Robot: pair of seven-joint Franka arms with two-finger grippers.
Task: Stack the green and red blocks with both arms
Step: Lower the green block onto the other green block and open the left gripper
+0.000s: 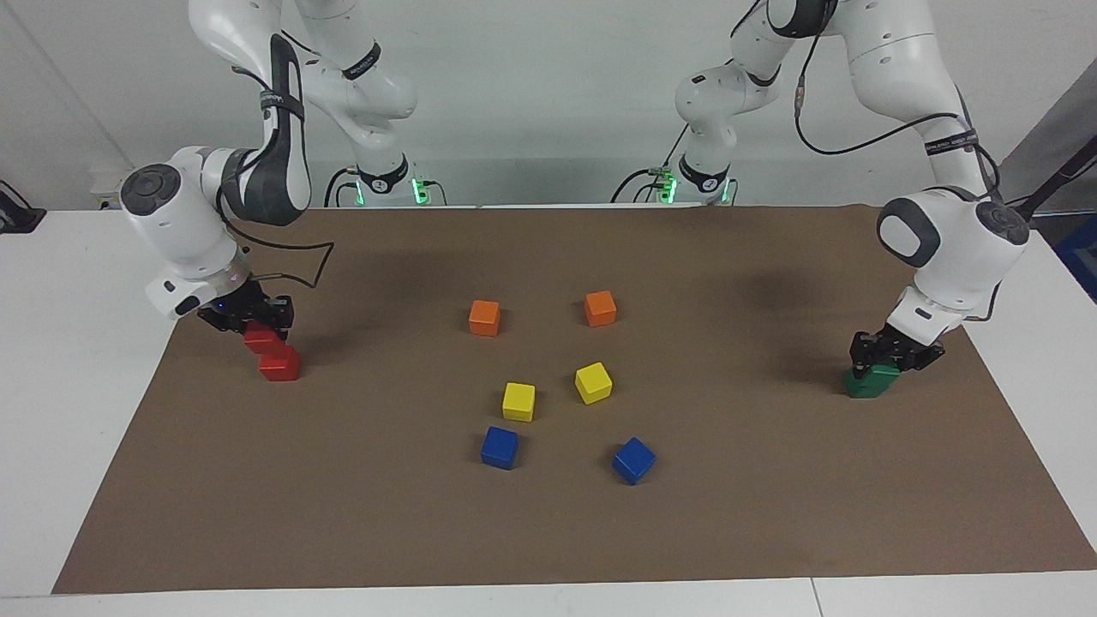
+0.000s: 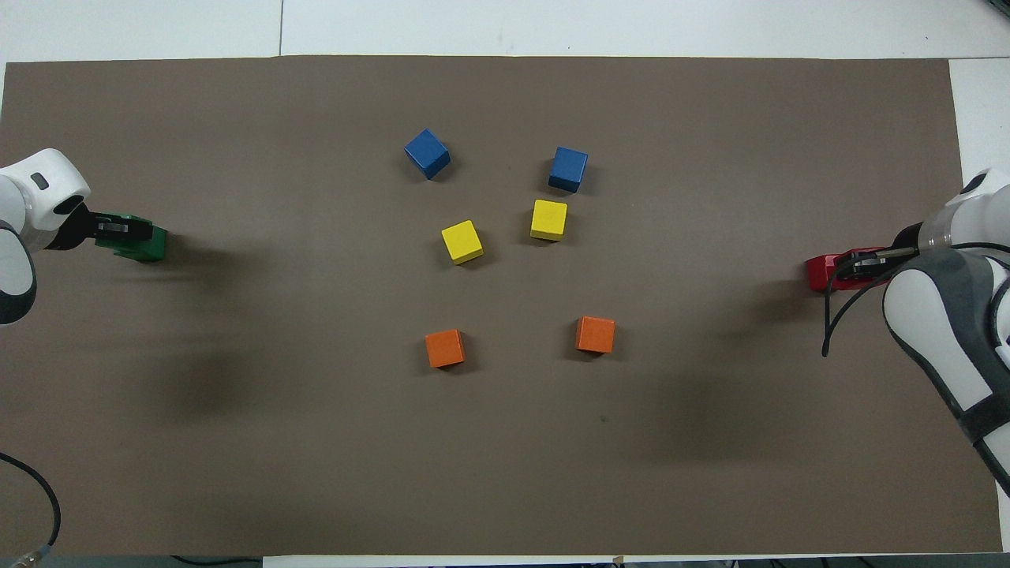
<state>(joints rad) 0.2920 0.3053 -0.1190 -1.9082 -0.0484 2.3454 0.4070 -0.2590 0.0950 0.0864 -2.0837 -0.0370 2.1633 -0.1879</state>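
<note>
Right gripper (image 1: 254, 324) apparently sets red block (image 1: 261, 338) on another (image 1: 280, 364).

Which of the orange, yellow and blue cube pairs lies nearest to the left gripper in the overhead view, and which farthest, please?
From the left gripper:
1. Yellow cube, mid-mat, and blue cube, farther from the robots: too close to call.
2. Orange cube, nearer the robots.

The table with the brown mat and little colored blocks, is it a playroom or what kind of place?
Most likely a robot lab, not a playroom. Two white robot arms are bolted at a white table with a brown mat, and the left gripper and right gripper work with small cubes in front of bare walls.
</note>
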